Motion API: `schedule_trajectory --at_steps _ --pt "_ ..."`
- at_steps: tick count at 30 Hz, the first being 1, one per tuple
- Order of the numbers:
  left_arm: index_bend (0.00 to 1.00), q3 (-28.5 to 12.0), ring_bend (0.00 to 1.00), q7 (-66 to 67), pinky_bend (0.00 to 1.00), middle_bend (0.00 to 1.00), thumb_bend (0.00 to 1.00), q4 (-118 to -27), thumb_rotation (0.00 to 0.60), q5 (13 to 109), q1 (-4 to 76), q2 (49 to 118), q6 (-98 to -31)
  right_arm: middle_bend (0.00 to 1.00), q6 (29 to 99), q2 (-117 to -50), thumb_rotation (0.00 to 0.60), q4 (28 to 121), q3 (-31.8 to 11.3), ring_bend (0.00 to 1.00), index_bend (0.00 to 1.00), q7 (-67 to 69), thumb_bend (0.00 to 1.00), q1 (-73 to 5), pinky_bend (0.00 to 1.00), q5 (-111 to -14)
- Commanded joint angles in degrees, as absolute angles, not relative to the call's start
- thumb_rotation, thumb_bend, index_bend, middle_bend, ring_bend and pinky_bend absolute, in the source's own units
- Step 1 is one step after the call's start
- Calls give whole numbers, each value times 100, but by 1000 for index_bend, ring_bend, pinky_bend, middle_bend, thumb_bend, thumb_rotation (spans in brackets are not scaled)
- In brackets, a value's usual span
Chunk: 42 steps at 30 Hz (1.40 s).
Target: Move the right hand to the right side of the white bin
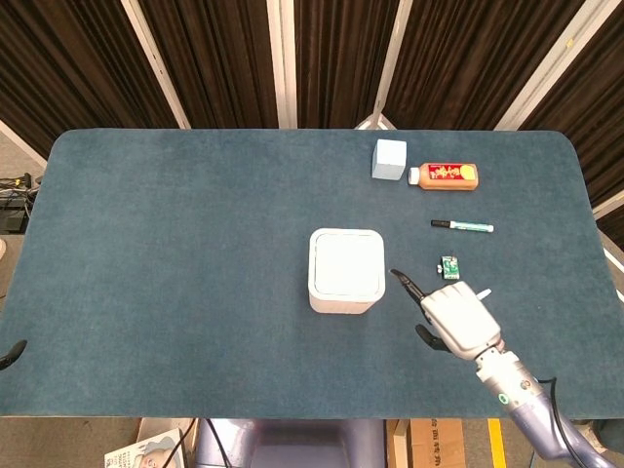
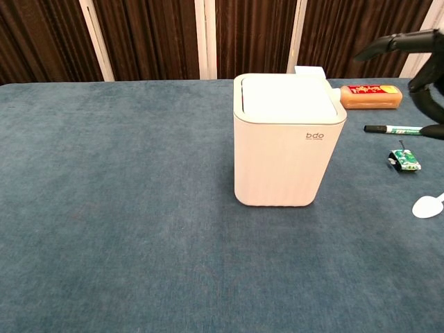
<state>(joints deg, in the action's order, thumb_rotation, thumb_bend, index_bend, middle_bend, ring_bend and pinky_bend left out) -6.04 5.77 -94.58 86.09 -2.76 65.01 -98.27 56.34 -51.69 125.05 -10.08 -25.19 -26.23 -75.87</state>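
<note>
Blue felt table (image 1: 175, 253), dark curtains behind. Your right hand (image 1: 456, 321) hovers with fingers (image 1: 403, 284) spread, holding nothing. White bin (image 1: 345, 270) sits just to its left, not touching. Green chip (image 1: 449, 266) just beyond it, marker (image 1: 462, 226) and sauce bottle (image 1: 444, 175) farther back.

white cube (image 1: 389, 158) | sauce bottle (image 1: 444, 175) beside it | marker (image 1: 462, 226) | green clip (image 1: 449, 267) | spoon (image 2: 428, 205)
</note>
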Motion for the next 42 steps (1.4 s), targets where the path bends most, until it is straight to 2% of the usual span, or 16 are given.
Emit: schedule_trajectory --at_steps 1,14,26,36,39,42 --pt "119 -610 0 576 0 37 23 -9464 600 8592 -270 6499 -9812 664 5451 -5263 600 12597 -1021 724 43 -2791 357 -2839 685 -7296" --pt "119 -613 0 587 0 37 23 -9471 600 8575 -244 6500 -9760 664 5396 -5676 600 12673 -1012 724 51 -3637 358 -3423 685 -6301" --pt "119 -568 0 571 0 36 23 -9474 600 8668 -238 6495 -9758 664 5523 -6007 600 12665 -879 724 130 -4128 358 -3817 685 -5690" --pt "119 -537 0 583 0 37 23 -9477 600 8711 -231 6491 -9740 664 5757 -6212 600 12616 -725 724 384 -4489 358 -4043 685 -5425" --pt "119 -536 0 579 0 37 23 -9482 600 8709 -233 6489 -9740 664 5815 -6235 600 12632 -676 724 415 -4576 358 -4092 685 -5345" --pt "119 -537 0 578 0 37 23 -9487 600 8706 -235 6486 -9743 664 5894 -6228 600 12671 -663 724 325 -4606 357 -4124 685 -5297"
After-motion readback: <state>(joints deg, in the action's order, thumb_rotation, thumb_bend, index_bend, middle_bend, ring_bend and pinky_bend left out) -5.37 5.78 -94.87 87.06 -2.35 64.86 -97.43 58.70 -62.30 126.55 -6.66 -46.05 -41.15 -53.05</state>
